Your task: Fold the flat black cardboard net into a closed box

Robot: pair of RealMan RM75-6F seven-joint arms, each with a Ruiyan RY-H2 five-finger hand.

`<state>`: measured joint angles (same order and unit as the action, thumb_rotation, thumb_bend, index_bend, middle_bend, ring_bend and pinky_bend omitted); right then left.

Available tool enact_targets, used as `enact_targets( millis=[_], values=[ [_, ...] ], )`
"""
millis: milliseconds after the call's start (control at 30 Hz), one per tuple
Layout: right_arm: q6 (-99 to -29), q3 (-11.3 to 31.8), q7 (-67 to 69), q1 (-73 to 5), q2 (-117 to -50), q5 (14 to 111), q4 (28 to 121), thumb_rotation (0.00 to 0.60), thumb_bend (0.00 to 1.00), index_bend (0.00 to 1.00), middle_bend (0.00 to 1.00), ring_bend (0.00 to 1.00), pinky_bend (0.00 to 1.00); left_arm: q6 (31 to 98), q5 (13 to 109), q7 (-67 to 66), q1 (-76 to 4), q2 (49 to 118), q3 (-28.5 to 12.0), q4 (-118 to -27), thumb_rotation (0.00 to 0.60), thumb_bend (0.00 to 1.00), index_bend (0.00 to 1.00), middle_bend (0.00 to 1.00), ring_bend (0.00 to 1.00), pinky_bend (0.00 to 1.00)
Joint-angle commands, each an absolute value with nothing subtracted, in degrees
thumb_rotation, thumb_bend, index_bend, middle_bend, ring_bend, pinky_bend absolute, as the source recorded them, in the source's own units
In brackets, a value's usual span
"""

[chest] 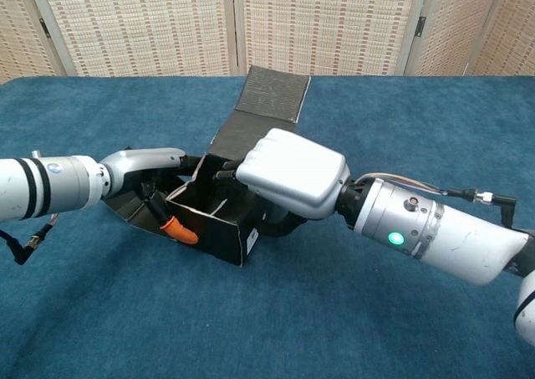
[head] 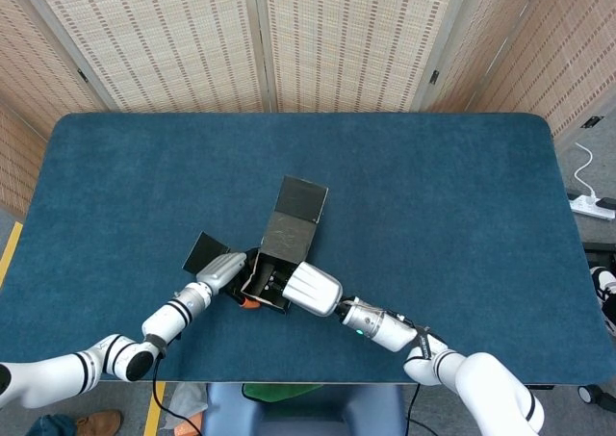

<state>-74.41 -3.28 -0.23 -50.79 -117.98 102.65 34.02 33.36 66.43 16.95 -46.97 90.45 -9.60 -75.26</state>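
Cardboard net [chest: 251, 124] half-folded, open-topped, lid flap flat; left hand [chest: 150, 166] and right hand [chest: 292, 174] grip its walls.

A big table [head: 462, 186] with a soft dark blue top holds one thing: a black cardboard box [head: 284, 234], partly folded up, sitting near the front edge, its lid flap lying open.

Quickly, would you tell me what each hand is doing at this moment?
Left hand: holds the left side of the black cardboard box.
Right hand: holds the box's right wall, fingers reaching inside.
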Motion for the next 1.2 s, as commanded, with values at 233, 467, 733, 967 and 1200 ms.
enact_targets(
  millis=[233,467,733,967,1200],
  values=[
    [-75.0,-2.9,-0.1,-50.6,-117.1,102.4,35.1,0.600,0.26,0.41,0.40,0.75,1.00,34.3,66.2,16.9,-46.6,91.7,-9.7,-74.1,0.600,0.16,0.38,0.41,0.52,0.52],
    [-74.1,-3.3,-0.7,-50.3,-116.5,102.4,36.2,0.600,0.26,0.41,0.39,0.75,1.00,34.3,65.6,16.5,-46.7,92.0,-9.9,-74.1,0.600,0.17,0.39,0.42,0.52,0.52],
    [-71.4,-4.1,-1.2,-50.7,-116.1,102.7,37.1,0.600,0.33,0.50,0.50,0.76,1.00,33.7,64.9,17.1,-46.6,91.9,-10.2,-74.5,0.600,0.17,0.39,0.42,0.52,0.52],
    [-70.3,-4.1,-1.7,-51.2,-114.9,102.6,38.7,0.600,0.38,0.62,0.65,0.79,1.00,33.0,64.9,18.0,-46.6,91.5,-10.4,-74.7,0.600,0.16,0.39,0.42,0.52,0.52],
    [-67.3,-4.0,-3.2,-53.3,-111.7,103.1,42.9,0.600,0.47,0.76,0.84,0.80,1.00,33.5,65.8,18.3,-46.2,91.1,-10.3,-75.5,0.600,0.17,0.39,0.41,0.52,0.52]
  ],
)
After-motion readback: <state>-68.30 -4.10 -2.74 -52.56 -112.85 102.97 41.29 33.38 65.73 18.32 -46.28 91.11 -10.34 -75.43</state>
